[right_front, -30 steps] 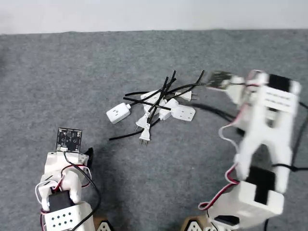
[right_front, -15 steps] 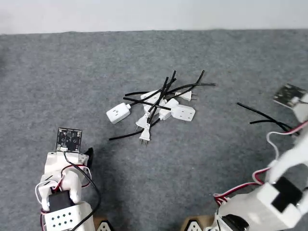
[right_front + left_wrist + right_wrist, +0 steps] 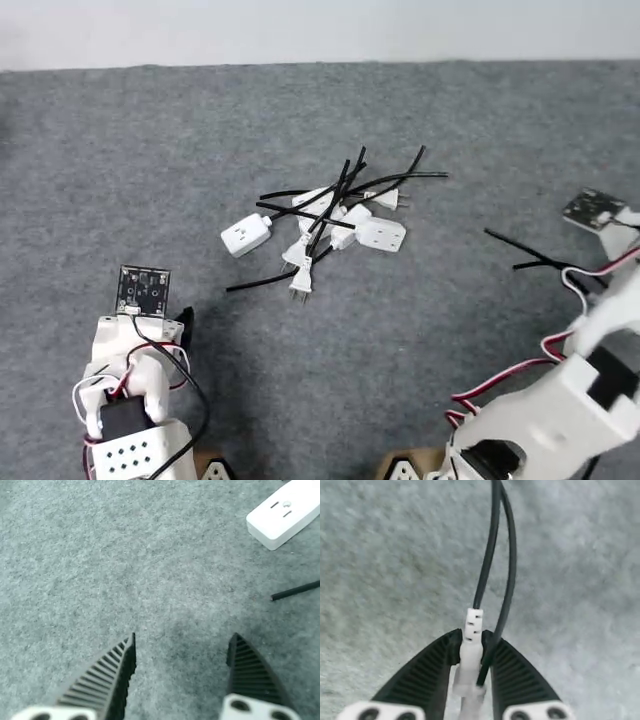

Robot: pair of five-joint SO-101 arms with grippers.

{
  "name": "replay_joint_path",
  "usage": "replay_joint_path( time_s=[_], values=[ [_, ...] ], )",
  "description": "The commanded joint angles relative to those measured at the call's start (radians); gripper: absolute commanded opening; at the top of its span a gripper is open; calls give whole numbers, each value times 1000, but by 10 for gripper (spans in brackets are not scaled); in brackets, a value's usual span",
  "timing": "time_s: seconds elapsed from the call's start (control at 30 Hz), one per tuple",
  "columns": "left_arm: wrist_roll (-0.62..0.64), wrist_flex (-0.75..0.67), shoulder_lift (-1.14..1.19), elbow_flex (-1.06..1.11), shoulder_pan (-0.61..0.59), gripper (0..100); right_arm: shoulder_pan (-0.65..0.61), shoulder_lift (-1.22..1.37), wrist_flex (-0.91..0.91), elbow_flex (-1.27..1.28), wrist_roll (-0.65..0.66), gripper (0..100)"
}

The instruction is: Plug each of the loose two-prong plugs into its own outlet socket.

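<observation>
Right claw (image 3: 471, 637) clenched on small white plastic two-prong plug (image 3: 473, 619), black rubber cord (image 3: 509, 570) pinched alongside | left claw (image 3: 181, 650) released, empty | risk: trapped cord could twist plug off-line when mating.

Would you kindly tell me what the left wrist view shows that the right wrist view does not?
Left wrist view: the left gripper, open and holding nothing, with a white outlet socket and a black cord end lying apart on the surface beyond it.
Right wrist view: the right gripper, shut on a white connector, with two black cords running away from it.
Both: the grey carpet beneath the gripper.
</observation>
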Motion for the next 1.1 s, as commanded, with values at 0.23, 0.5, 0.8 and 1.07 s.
replay_joint_path(
  time_s=[0.23, 0.5, 0.8, 1.07],
  values=[
    [-6, -20, 5, -10, 6, 280, -38, 2, 12, 20, -15, 349],
    [-6, -20, 3, -10, 6, 280, -39, 1, 16, 20, -11, 406],
    [-8, 8, 0, -10, 48, 280, -486, -257, 400, 8, -236, 406],
    [-8, 23, 0, -10, 49, 282, -731, -404, 124, 199, -709, 406]
  ],
)
